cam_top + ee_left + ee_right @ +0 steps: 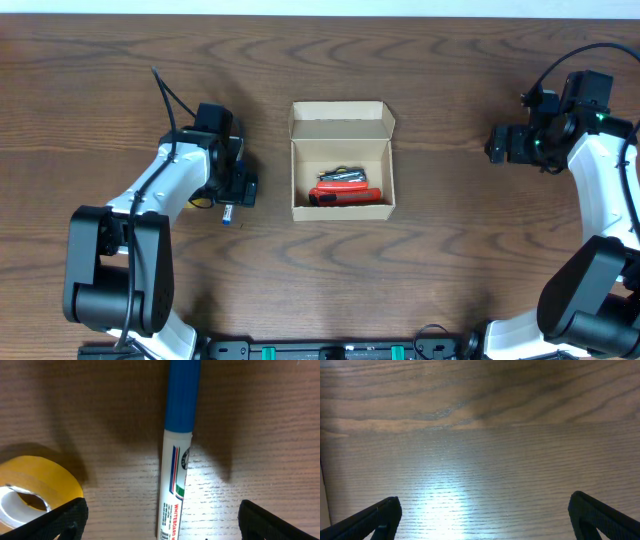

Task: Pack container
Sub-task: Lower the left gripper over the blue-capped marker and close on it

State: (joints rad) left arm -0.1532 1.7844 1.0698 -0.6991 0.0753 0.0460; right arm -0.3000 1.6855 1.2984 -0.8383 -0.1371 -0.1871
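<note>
The tan cardboard container (341, 176) stands open at the table's middle, flap lid folded back. Inside lie a red tool (348, 196) and a small metal item (341, 176). My left gripper (162, 522) is open, low over the table left of the container, with a blue-capped whiteboard marker (177, 460) lying between its fingers. In the overhead view only the marker's tip (227, 214) shows. A yellow tape roll (35, 487) lies just left of the marker. My right gripper (485, 515) is open and empty over bare wood at the far right (505, 145).
The wooden table (440, 260) carries only the container and the items by my left arm. The table's far edge runs along the top of the overhead view.
</note>
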